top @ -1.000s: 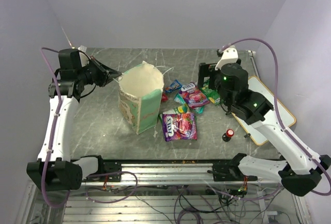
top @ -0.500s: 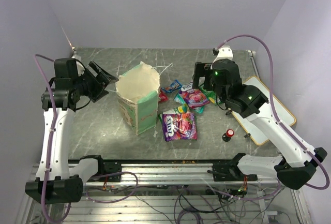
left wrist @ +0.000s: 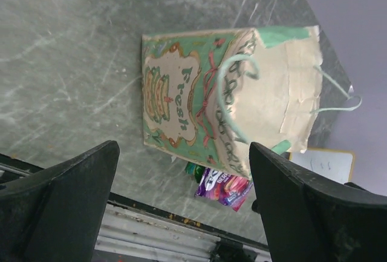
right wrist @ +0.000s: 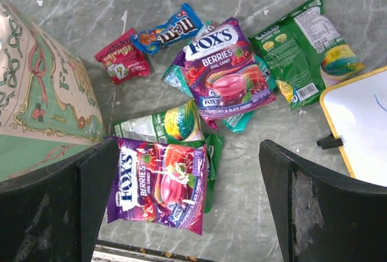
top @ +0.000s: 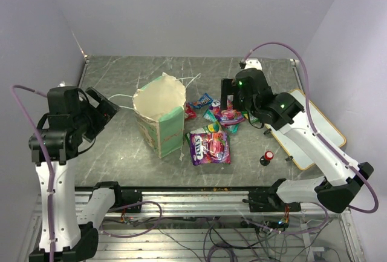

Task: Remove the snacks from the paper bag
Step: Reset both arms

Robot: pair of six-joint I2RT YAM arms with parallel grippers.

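Note:
The paper bag [top: 162,117] stands upright left of centre with its mouth open; only pale inner walls show inside. Its printed side [left wrist: 181,101] faces the left wrist camera, and its edge [right wrist: 36,104] shows in the right wrist view. The snacks lie on the table to its right: two purple packets [top: 210,147] [right wrist: 227,71], a blue one [right wrist: 169,29], a red one [right wrist: 124,62] and green ones [right wrist: 302,44]. My left gripper [top: 106,109] [left wrist: 183,153] hangs open and empty, left of the bag and apart from it. My right gripper [top: 231,100] [right wrist: 187,147] is open above the packets, holding nothing.
A wood-framed whiteboard [top: 311,132] lies at the right edge of the table. A small red-topped black knob [top: 267,155] stands near the front, right of the packets. A metal rail [top: 193,195] runs along the near edge. Walls close in on both sides.
My left gripper has opened, let go of the bag's left handle and drawn back to the left and toward the near edge. My right arm has shifted left over the packets.

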